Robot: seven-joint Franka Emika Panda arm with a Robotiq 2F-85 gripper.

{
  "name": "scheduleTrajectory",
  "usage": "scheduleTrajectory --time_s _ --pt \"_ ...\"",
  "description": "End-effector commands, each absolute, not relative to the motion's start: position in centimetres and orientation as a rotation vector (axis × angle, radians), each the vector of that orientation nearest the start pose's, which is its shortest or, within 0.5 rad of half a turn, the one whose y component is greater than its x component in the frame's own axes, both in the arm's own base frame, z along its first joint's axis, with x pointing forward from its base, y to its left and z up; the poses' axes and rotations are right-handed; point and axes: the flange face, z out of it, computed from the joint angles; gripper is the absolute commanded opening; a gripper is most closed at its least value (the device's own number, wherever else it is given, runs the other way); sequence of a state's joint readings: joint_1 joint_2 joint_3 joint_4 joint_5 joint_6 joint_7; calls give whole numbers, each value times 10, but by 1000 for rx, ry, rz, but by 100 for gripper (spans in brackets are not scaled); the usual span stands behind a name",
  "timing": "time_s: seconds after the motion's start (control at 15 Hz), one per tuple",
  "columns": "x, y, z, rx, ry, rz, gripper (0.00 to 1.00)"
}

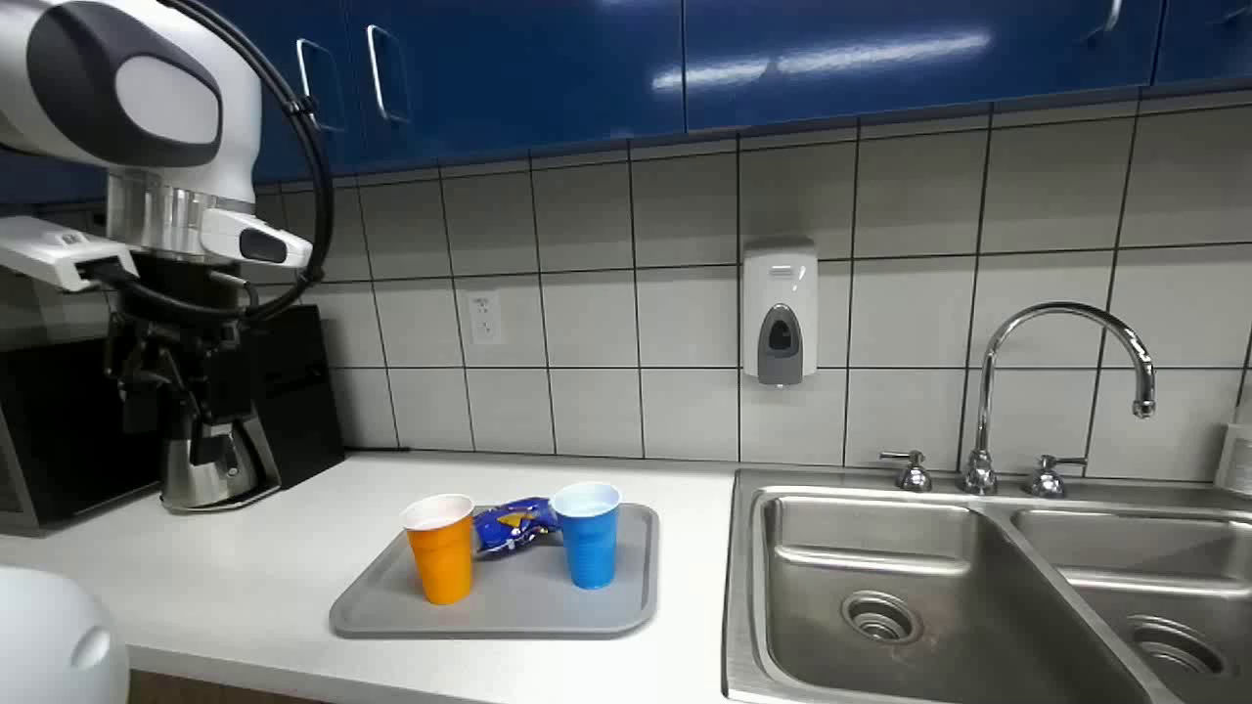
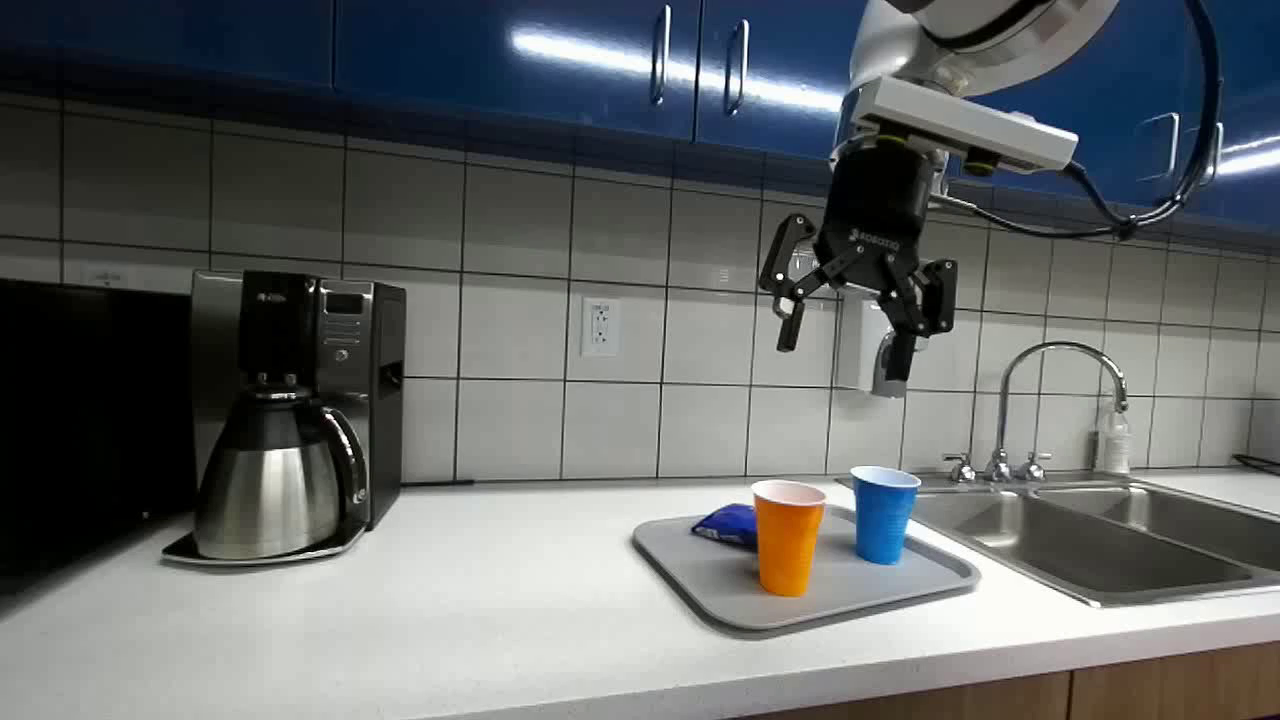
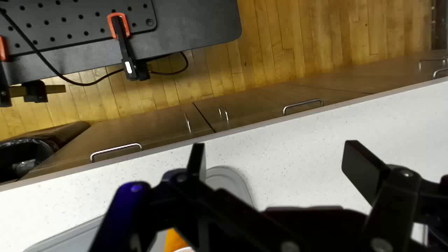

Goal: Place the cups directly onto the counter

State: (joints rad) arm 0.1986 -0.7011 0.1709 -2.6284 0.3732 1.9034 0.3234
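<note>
The orange cup [image 1: 442,562] and the blue cup [image 1: 590,548] stand upright on the grey tray, apart from each other. In an exterior view the orange cup [image 2: 788,550] is nearer the camera than the blue cup [image 2: 883,525]. The white counter [image 1: 245,587] lies under and around the tray; it also shows in the wrist view [image 3: 273,143]. My gripper [image 2: 845,350] is open and empty, high above the counter. In the wrist view its fingers [image 3: 278,161] are wide apart. Only a piece of the orange cup [image 3: 174,240] shows there; the blue cup is hidden.
The grey tray [image 1: 528,616] also holds a blue packet [image 1: 514,526] between the cups. A steel sink [image 1: 748,587] with a faucet [image 1: 988,391] is beside it. A coffee maker [image 2: 280,490] stands farther along the counter. Blue cabinets [image 2: 500,70] hang above.
</note>
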Motion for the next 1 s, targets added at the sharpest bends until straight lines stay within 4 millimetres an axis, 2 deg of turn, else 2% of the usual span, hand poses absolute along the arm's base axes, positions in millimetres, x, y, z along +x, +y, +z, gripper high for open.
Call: scheduleTrajectory --time_s 0.0,0.4,0.93 --pt "305 147 461 -2912 179 148 100" --pt "306 150 460 -2913 180 148 100" --pt "314 158 447 -2968 194 76 100"
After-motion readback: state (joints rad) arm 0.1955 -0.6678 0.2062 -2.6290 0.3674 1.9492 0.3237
